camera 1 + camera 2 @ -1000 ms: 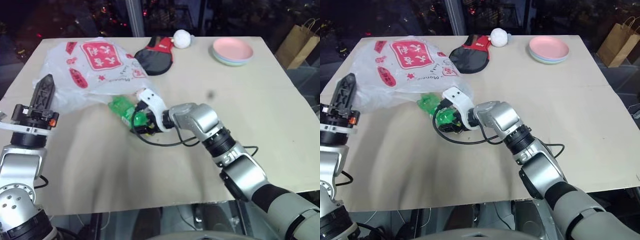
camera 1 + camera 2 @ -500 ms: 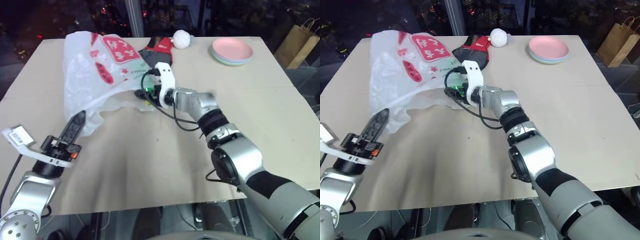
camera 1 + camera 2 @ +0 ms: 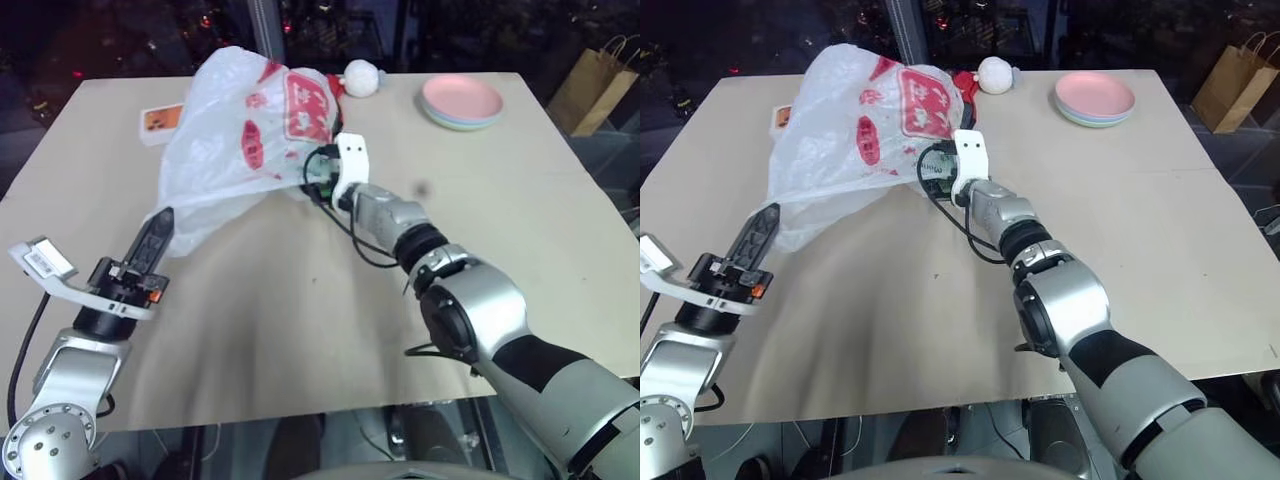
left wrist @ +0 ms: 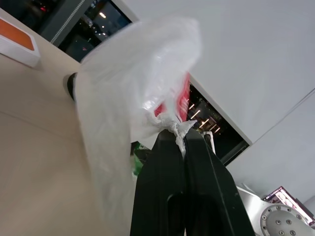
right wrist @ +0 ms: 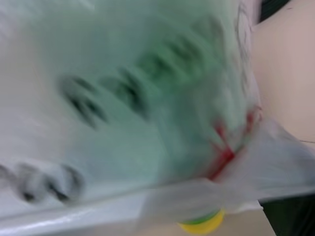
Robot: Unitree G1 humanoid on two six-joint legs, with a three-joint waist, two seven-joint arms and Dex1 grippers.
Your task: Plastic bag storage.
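Left eye view: 1 plastic bag (image 3: 250,130), L end effector (image 4: 181,140) clamped on it; R end effector (image 3: 318,185) state unclear; 1 stack plates (image 3: 462,102).

The left gripper (image 3: 762,222) pinches a corner of the plastic bag (image 3: 855,130), which billows up beyond it. The right gripper (image 3: 932,172) pushes into the bag's right side.

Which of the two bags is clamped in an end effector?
The translucent white plastic bag with red print: the left end effector is shut on a twisted bit of its film. The brown paper bag stands off the table's far right, untouched.
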